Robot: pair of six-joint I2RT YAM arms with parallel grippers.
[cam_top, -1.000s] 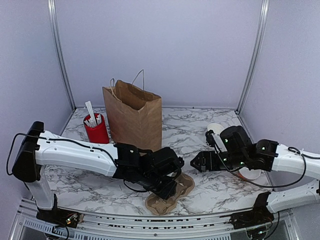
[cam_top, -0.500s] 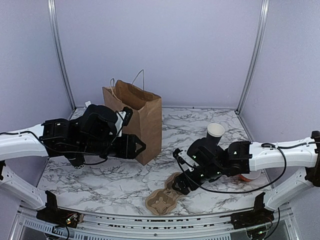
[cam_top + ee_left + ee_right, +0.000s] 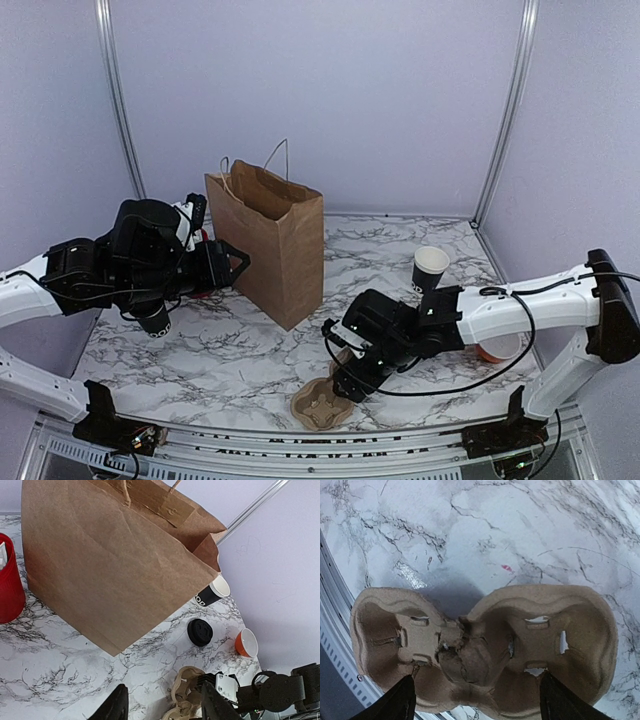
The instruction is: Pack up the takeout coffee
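Note:
The takeout coffee [image 3: 153, 320], a black cup with white print low on its side, stands at the left; my left arm hides its top. My left gripper [image 3: 236, 264] hovers open and empty beside the brown paper bag [image 3: 268, 240], well apart from the cup. In the left wrist view that gripper [image 3: 165, 707] looks down past the bag [image 3: 115, 565]. My right gripper [image 3: 350, 380] is open just above a brown pulp cup carrier [image 3: 322, 402]. In the right wrist view its jaws [image 3: 480, 702] stand either side of the carrier [image 3: 485, 645], nothing gripped.
An open black cup with a white rim [image 3: 430, 268] stands at the right. A loose black lid [image 3: 200, 632] and an orange cup [image 3: 497, 348] lie near it. A red cup [image 3: 10, 580] with sticks stands left of the bag. Purple walls enclose the marble table [image 3: 250, 350].
My left arm has pulled back from the carrier to the left and risen beside the bag, its jaws wider. My right arm has swung left and come down over the carrier.

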